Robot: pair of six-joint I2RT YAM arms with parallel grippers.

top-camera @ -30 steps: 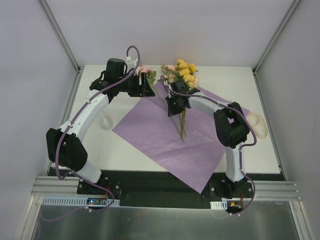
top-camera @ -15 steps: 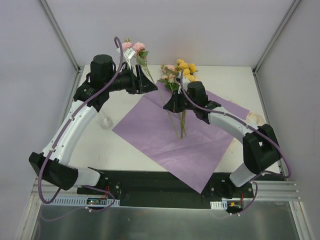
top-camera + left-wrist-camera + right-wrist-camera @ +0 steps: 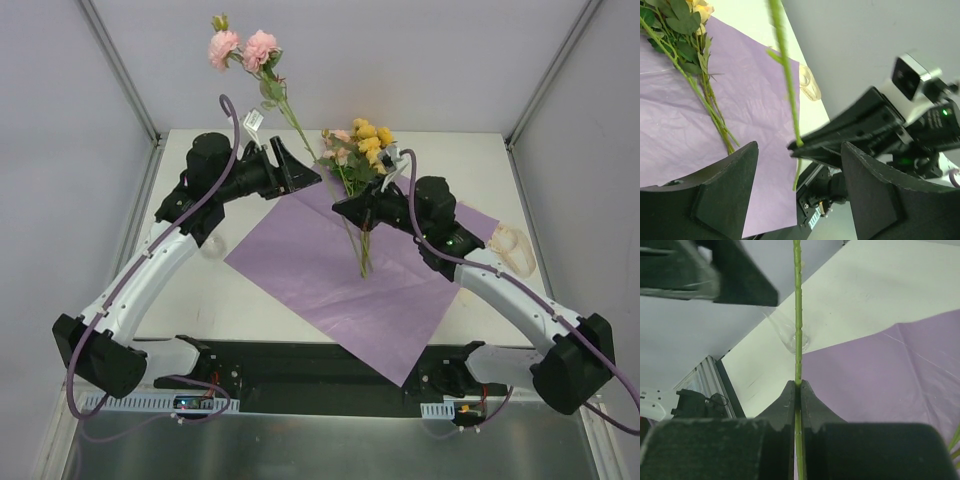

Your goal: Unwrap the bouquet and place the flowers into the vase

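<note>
Vase (image 3: 786,335) stood on surface (image 3: 470,160) beside left arm, off purple paper (image 3: 330,280). Left end effector (image 3: 303,168) spread, just beside pink-rose stem (image 3: 290,115). Stem ran steeply up-left from right end effector (image 3: 797,386), pinching its lower part. Vase lay left of that grip, left arm nearer. Other flowers (image 3: 365,140) lay on purple paper

— Where's the pink flower (image 3: 262,48)?
— Up in the air and tilted, two pink blooms at the top. The right hand (image 3: 797,386) pinches its green stem low down.
— And the other flowers (image 3: 368,148)?
— Yellow and cream ones lie unwrapped on the flat purple paper (image 3: 330,285), stems toward the near edge.
— The vase (image 3: 791,337)?
— Clear glass (small), on the bare tabletop (image 3: 855,285) near the paper's edge.
</note>
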